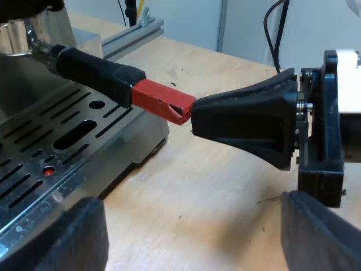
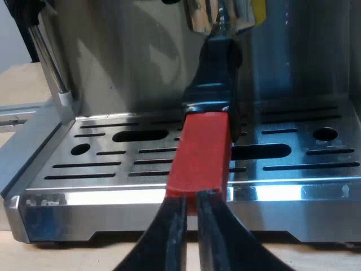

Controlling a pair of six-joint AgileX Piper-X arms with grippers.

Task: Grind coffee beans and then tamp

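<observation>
Steel makes up the espresso machine (image 2: 113,68). Its slotted drip tray (image 2: 113,195) runs along the front, with a thin steam wand (image 2: 48,56) coming down at one side of the tray. An aluminium rail (image 1: 135,36) lies on the wooden surface (image 1: 214,186) beyond the machine.

The holder (image 1: 96,70) is locked into the machine's front. Its dark handle reaches out over the tray and past the tray's edge, so the red end (image 1: 161,99) sits outermost, above the surface.

The right gripper (image 1: 194,116) meets that end head on. Its jaws are nearly closed, with only a thin slit between them, and the tips touch the red tip. Whether they pinch any of it cannot be told.

The left gripper (image 1: 192,231) hangs low over the surface near the tray's corner, jaws spread wide and holding nothing.
</observation>
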